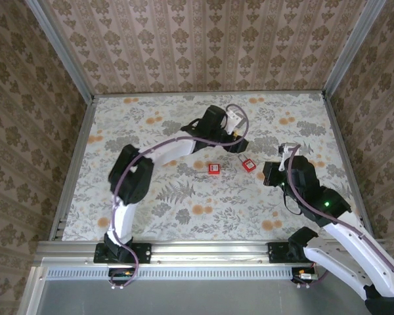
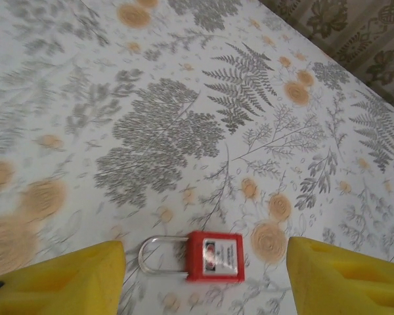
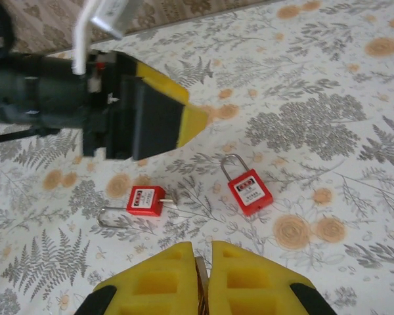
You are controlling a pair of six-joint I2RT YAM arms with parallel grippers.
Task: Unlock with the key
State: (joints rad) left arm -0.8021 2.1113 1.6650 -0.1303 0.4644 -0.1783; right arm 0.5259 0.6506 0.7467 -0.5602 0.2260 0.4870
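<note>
Twice courting trouble here. Pinching a thin metal sliver, presumably the key, between the clenched right fingers, soft yellow foam blocks with moulded pockets, and so risking a twist or slide of that flat blade in the squashy grip when pressing it at a keyway. Hovering the left fingers spread wide, grasping nothing, over a red padlock lying flat on the table, likely the right-hand padlock of the pair. Working with the other padlock lying near, so risking a grab at the wrong body. Dealing with smooth boxy plastic, a pale label and a slim shiny steel shackle, all apt to be skating across the slick floral covering if nudged rather than clamped. Not seeing which way the keyhole is facing.
</note>
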